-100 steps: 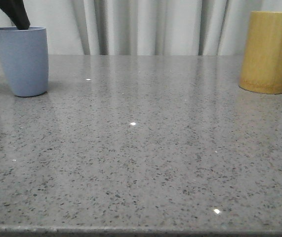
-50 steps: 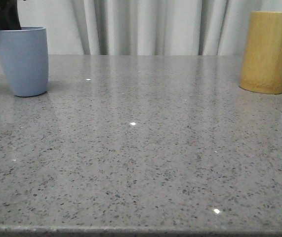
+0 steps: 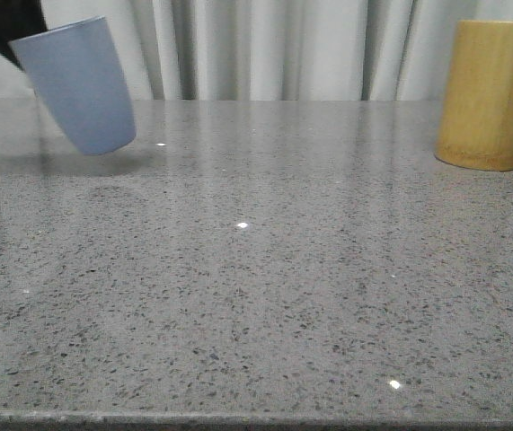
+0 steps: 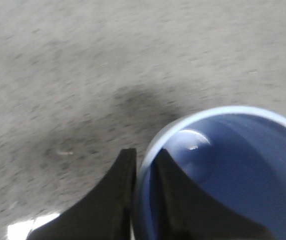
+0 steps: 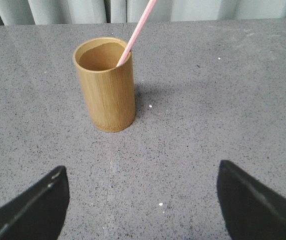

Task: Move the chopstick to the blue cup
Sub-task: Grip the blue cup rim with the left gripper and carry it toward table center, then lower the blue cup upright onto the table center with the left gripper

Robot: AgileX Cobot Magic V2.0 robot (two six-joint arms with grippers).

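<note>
Two containers sit far apart on a wide grey speckled surface (image 3: 265,269) backed by pale curtains (image 3: 265,49); most of that surface between them is bare, giving generous room to travel, with its near edge along the bottom of the front view; at the far right stands a yellow-brown bamboo holder (image 3: 490,94), upright; at the far left the blue cup (image 3: 78,85) hangs tilted off the surface, its shadow beneath it, its rounded base swung toward the middle; the left tool (image 4: 144,172) is clamped on the cup's rim, one finger inside the wall and one outside; the right tool (image 5: 143,200) hangs with its fingers spread wide apart, gripping nothing, facing the holder from a short way off; the chopstick (image 5: 136,29), thin and pale pink, leans out of the holder's mouth, not yet in the cup; judging by this, the step in hand is carrying the cup toward the holder; next the cup likely needs levelling and setting down near the holder, then the right tool must close on the thin stick and lift it clear of the rim.
</note>
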